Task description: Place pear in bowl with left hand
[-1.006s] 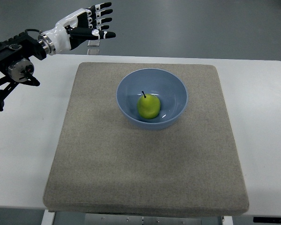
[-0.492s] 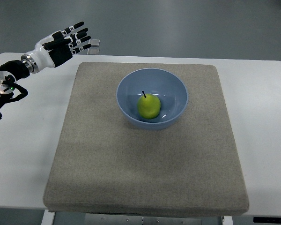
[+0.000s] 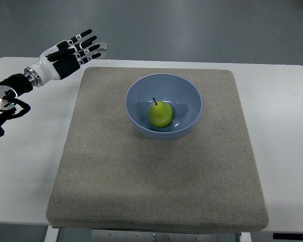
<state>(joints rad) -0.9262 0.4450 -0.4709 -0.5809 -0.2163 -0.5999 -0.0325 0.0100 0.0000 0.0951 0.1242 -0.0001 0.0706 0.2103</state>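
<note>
A green pear (image 3: pixel 160 114) with a dark stem lies inside the blue bowl (image 3: pixel 141 88), which stands on the grey mat (image 3: pixel 156 171). My left hand (image 3: pixel 76 52) hovers over the table's far left corner, well apart from the bowl. Its fingers (image 3: pixel 87 43) are spread straight and hold nothing. The left arm enters from the left edge. No right arm shows in the picture.
The mat covers most of a white table (image 3: pixel 25 151). A small clear stand (image 3: pixel 102 48) sits at the table's back edge, just behind my left hand. Grey floor lies beyond the table.
My left hand has drawn back to the left, away from the mat, and turned a little. Pear and bowl have stayed where they were.
</note>
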